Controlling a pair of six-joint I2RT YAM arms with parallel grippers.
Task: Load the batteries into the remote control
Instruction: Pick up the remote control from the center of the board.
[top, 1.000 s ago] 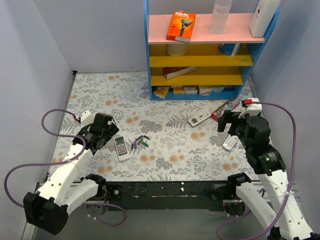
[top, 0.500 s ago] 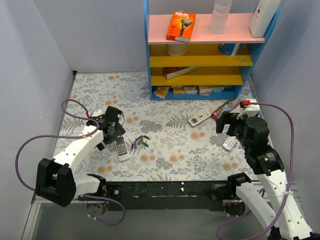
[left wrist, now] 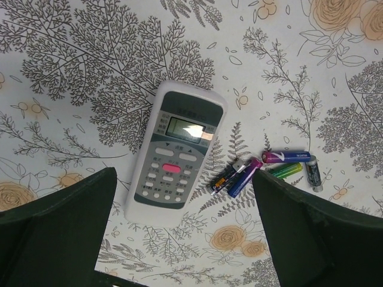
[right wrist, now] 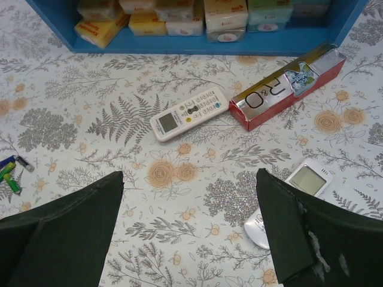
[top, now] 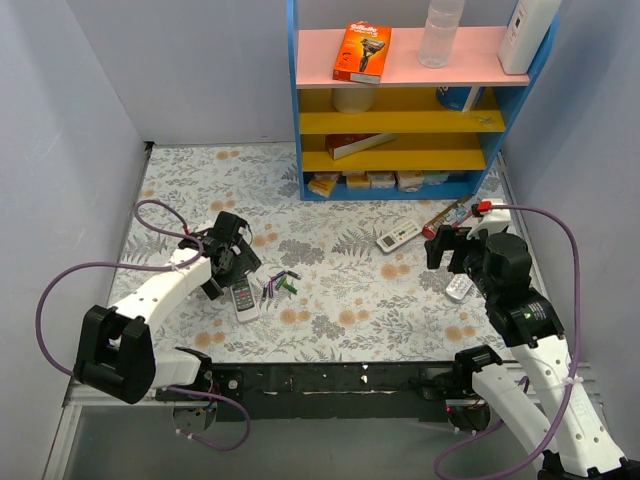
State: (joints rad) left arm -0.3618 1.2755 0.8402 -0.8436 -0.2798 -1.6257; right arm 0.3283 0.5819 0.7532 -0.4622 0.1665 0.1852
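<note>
The remote control point(top: 243, 297) lies face up on the floral table, white with a dark panel and grey buttons. It fills the middle of the left wrist view point(left wrist: 179, 137). The batteries point(top: 280, 285) lie loose just right of it, dark purple-blue and green point(left wrist: 269, 170). They also show at the left edge of the right wrist view point(right wrist: 9, 170). My left gripper point(top: 235, 272) hovers open over the remote's screen end, holding nothing. My right gripper point(top: 445, 245) is open and empty above bare table point(right wrist: 190, 179), far right of the batteries.
A longer white remote point(top: 399, 235) point(right wrist: 188, 113) and a red box point(top: 450, 217) point(right wrist: 287, 95) lie before the blue shelf unit point(top: 310, 100). A small rounded white remote point(top: 460, 287) point(right wrist: 299, 191) lies under my right gripper's right finger.
My left arm has swung right and forward from the table's left side to hover over the remote control. My right gripper has drifted slightly left.
</note>
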